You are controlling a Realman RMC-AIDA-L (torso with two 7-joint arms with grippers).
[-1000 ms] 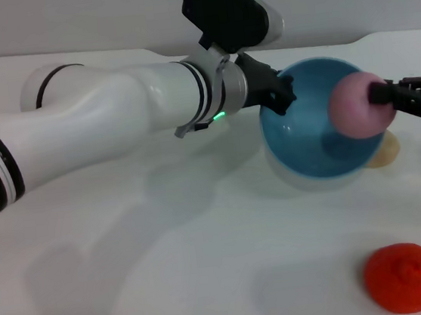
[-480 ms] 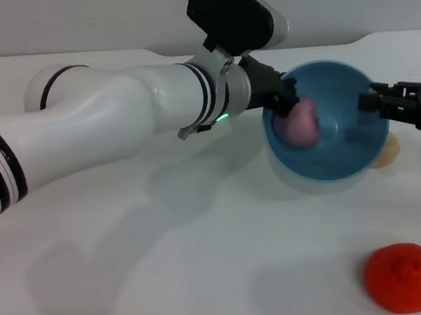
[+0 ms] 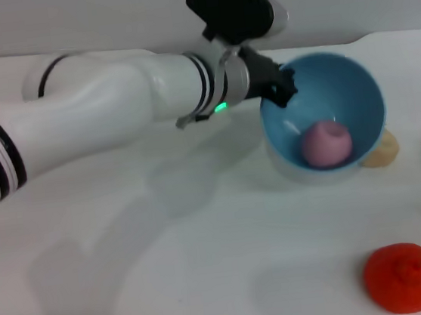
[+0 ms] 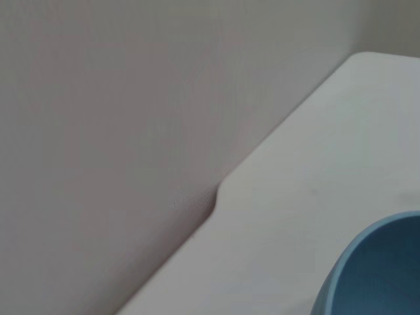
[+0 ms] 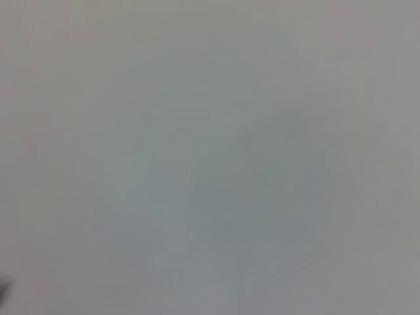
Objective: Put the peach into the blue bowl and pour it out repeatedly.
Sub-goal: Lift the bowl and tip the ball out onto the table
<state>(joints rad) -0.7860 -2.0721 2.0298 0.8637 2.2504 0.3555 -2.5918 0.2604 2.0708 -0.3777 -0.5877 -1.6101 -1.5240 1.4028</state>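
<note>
The left gripper (image 3: 277, 89) is reaching in from the left of the head view, its dark fingers closed on the near-left rim of the blue bowl (image 3: 356, 99) and holding it tilted so the opening faces the camera. The peach (image 3: 325, 143) is lying inside the bowl, low against its inner wall, right of the frame's centre. Just beside the bowl at its lower right, a pale beige ball (image 3: 384, 150) is peeking out. An orange-red fruit (image 3: 403, 278) is sitting on the white table (image 3: 170, 268) at the lower right, well apart. The right gripper is showing in no view, so its fingers cannot be judged. The left wrist view is catching only a curve of the bowl's rim (image 4: 367, 269).
</note>
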